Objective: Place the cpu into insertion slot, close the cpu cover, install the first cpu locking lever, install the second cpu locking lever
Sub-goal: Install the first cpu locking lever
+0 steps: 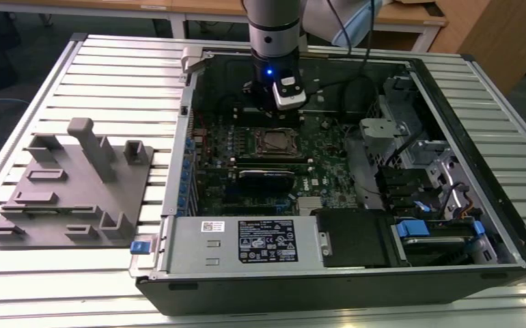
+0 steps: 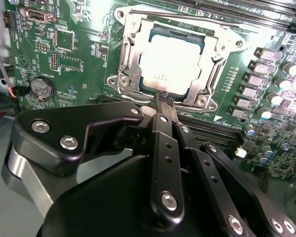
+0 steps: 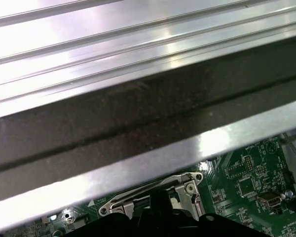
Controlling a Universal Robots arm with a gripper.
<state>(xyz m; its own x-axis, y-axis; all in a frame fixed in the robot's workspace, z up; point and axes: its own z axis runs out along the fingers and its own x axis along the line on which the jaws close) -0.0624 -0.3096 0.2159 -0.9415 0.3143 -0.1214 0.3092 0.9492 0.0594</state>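
Cpu (image 2: 168,64): seated in the insertion slot (image 2: 138,81).
Cpu cover (image 2: 212,47): laid closed.
Tool (image 2: 165,98): pressed together, poised at the socket's edge.

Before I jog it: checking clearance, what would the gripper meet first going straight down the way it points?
Probably the silver metal cpu cover frame's near edge, beside the silvery square cpu; the gripper sits just above, depth unclear.

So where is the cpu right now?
The cpu sits in the insertion slot with the cpu cover closed around it in the second wrist view, just beyond the gripper.
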